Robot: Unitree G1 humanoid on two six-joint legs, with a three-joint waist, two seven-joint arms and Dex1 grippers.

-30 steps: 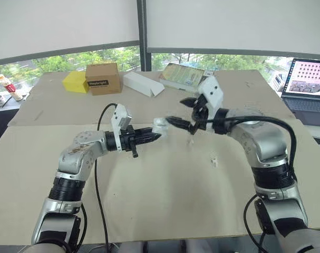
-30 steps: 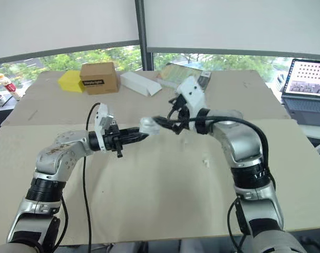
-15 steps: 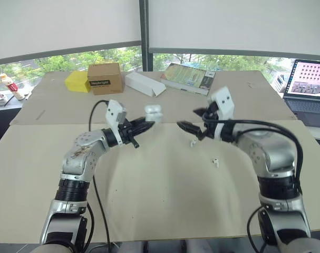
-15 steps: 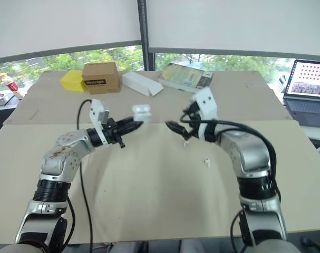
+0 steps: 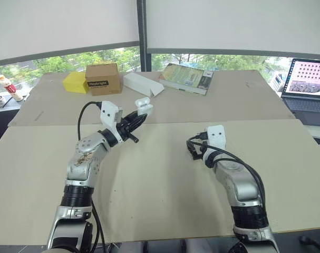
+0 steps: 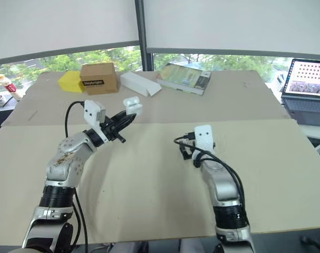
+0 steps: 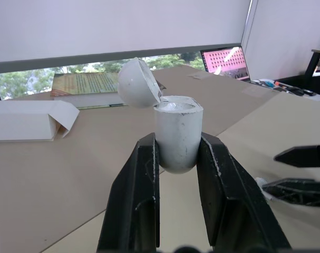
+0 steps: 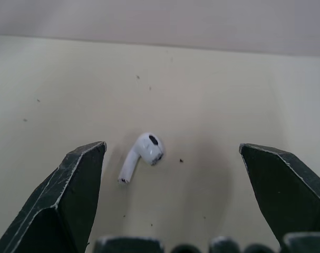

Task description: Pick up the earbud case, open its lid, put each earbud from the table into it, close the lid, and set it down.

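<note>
My left gripper (image 5: 140,115) is raised above the table's far-left part and shut on the white earbud case (image 7: 176,134). The case stands upright between the fingers with its round lid (image 7: 138,83) hinged open. My right gripper (image 5: 193,151) points down at the table near the centre. It stands wide open (image 8: 171,148) just above one white earbud (image 8: 143,154) that lies on the beige surface between its fingers. The right gripper's two black fingertips (image 7: 302,156) also appear in the left wrist view.
Along the far edge of the table (image 5: 160,200) stand a brown cardboard box (image 5: 103,78), a yellow object (image 5: 75,81), a long white carton (image 5: 143,84) and a book (image 5: 187,78). A laptop (image 5: 309,84) sits at the far right, a small bottle (image 5: 8,87) at the far left.
My right gripper left the case, swung down and back, and now hovers open over an earbud. The left gripper carried the case up and to the left.
</note>
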